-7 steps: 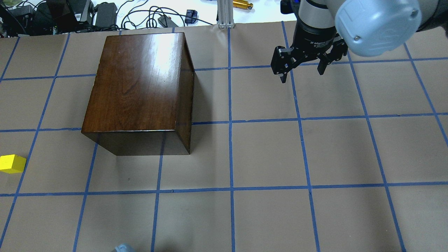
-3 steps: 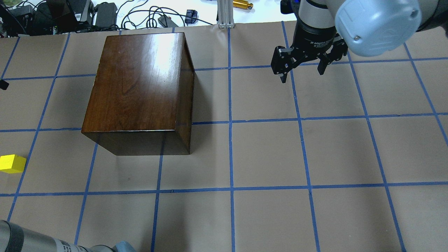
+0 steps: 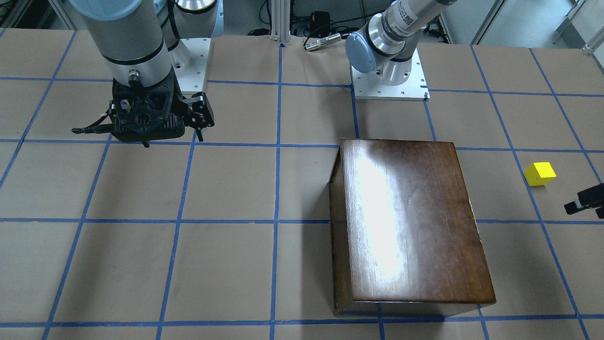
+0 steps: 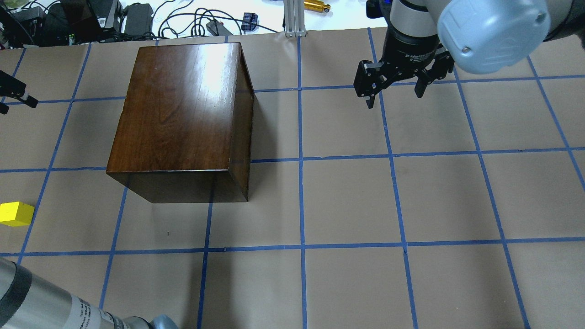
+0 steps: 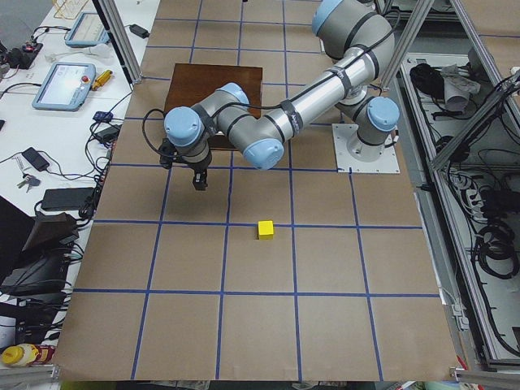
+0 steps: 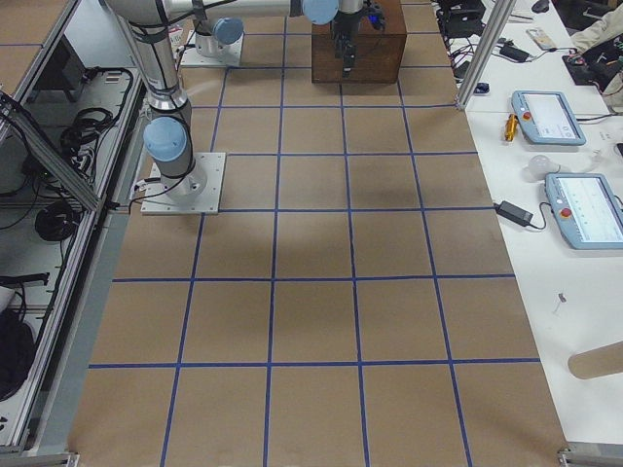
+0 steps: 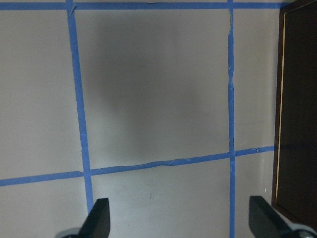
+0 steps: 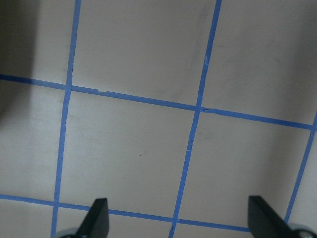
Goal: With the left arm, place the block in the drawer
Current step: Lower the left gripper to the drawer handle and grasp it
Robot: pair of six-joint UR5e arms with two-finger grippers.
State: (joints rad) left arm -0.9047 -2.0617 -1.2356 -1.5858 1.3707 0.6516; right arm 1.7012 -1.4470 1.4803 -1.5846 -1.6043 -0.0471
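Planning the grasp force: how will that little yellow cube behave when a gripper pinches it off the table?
The block looks rigid with flat faces, so it probably won't roll or deform. It is small, so likely light, and may slide on the smooth paper table if nudged.

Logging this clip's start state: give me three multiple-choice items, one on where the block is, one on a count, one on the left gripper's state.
1. Where is the block?
A. on the table, apart from the cabinet
B. on top of the cabinet
C. held in a gripper

2. How many yellow blocks show?
A. two
B. one
C. three

3. The left gripper is:
A. shut on the block
B. shut, empty
C. open, empty

Key:
1. A, it sits alone on the table.
2. B, the front, left and top views each show just one.
3. C, the wrist view shows its fingertips wide apart over bare table.
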